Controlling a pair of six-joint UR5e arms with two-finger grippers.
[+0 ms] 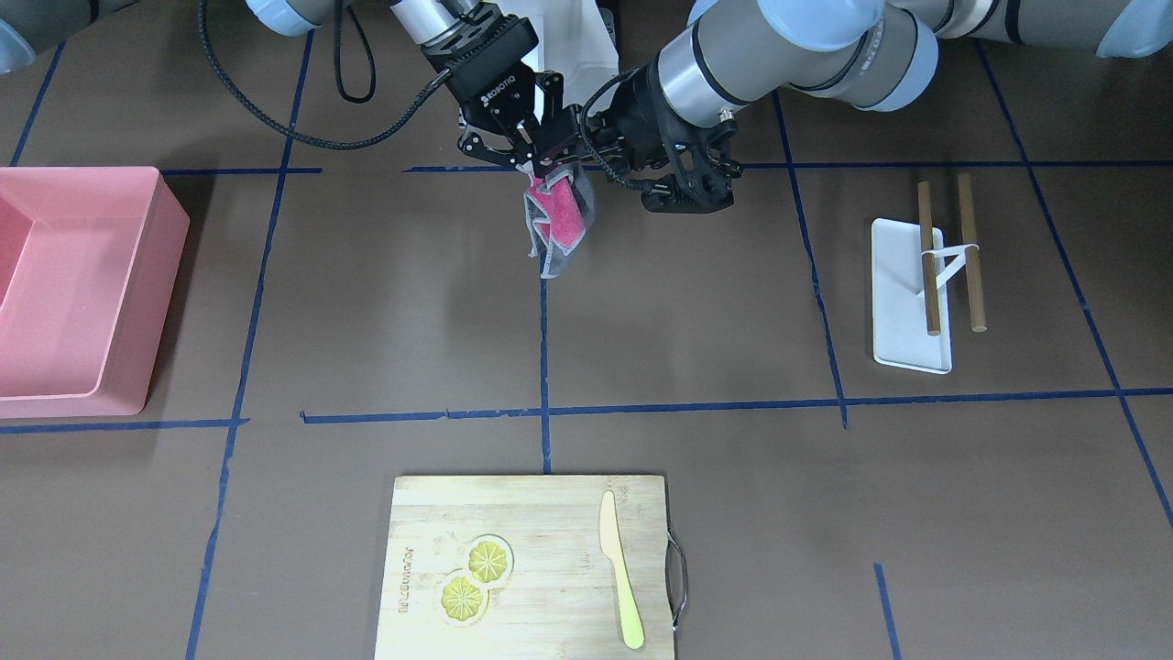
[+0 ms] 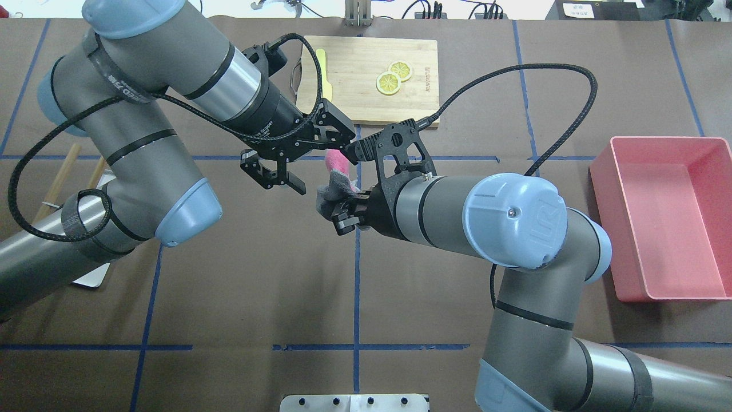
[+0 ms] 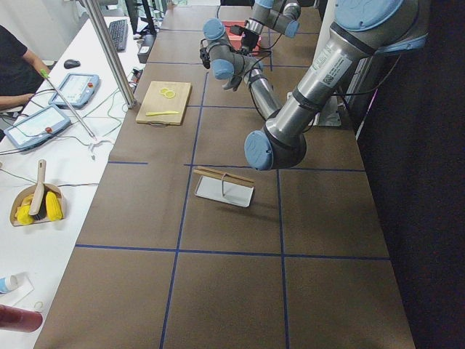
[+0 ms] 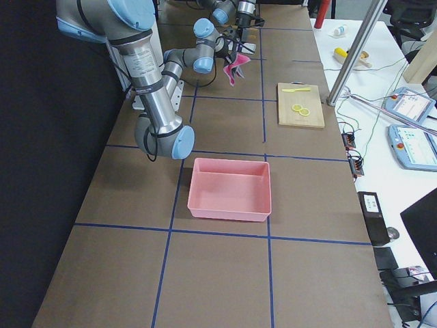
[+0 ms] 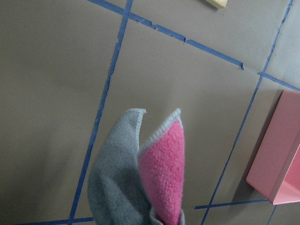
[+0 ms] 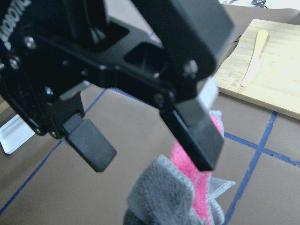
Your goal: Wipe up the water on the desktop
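A pink and grey cloth (image 1: 554, 220) hangs above the brown desktop (image 1: 687, 302) near the robot's side. My right gripper (image 1: 548, 167) is shut on the cloth's upper part; it also shows in the overhead view (image 2: 343, 213). My left gripper (image 2: 317, 163) is open wide right beside it, one finger close to the pink side of the cloth (image 2: 336, 171). The right wrist view shows those open black fingers (image 6: 192, 136) above the cloth (image 6: 187, 192). The left wrist view shows the cloth (image 5: 140, 178) hanging free over the tape lines. I see no water on the desktop.
A pink bin (image 1: 82, 284) stands on the robot's right. A bamboo cutting board (image 1: 531, 568) with lemon slices and a yellow knife (image 1: 621, 573) lies at the far edge. A white tray (image 1: 907, 293) with two wooden sticks lies on the robot's left.
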